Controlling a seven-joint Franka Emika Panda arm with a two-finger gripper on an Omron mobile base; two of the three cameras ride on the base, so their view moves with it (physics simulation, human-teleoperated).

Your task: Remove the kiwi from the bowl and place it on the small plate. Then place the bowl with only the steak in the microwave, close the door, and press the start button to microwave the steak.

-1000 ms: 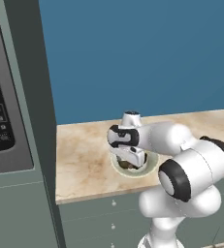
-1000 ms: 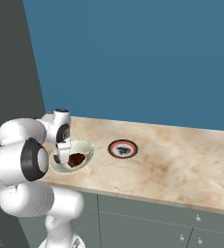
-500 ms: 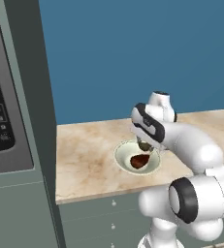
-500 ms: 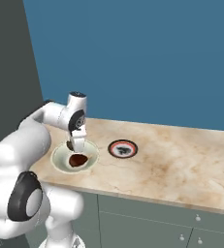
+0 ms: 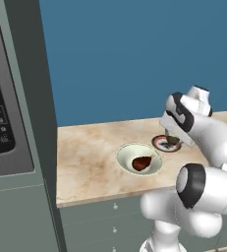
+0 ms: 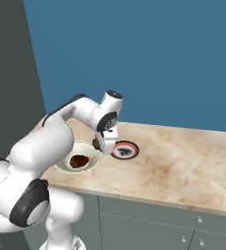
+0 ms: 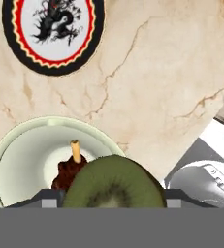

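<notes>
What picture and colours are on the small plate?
The small plate is white with a black dragon-like drawing, ringed in red, yellow and black. It's clearest in the hand view.

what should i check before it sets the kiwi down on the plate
1. Kiwi held in the gripper: ok, it sits between the fingers at the bottom of the hand view.
2. Kiwi out of the bowl: ok, the steak is alone inside.
3. Plate free of other items: ok.
4. Gripper over the plate: not ok in the hand view, where the plate lies ahead and the bowl rim is under the kiwi.
5. Height above the counter: cannot tell.
6. Microwave door position: cannot tell.
</notes>
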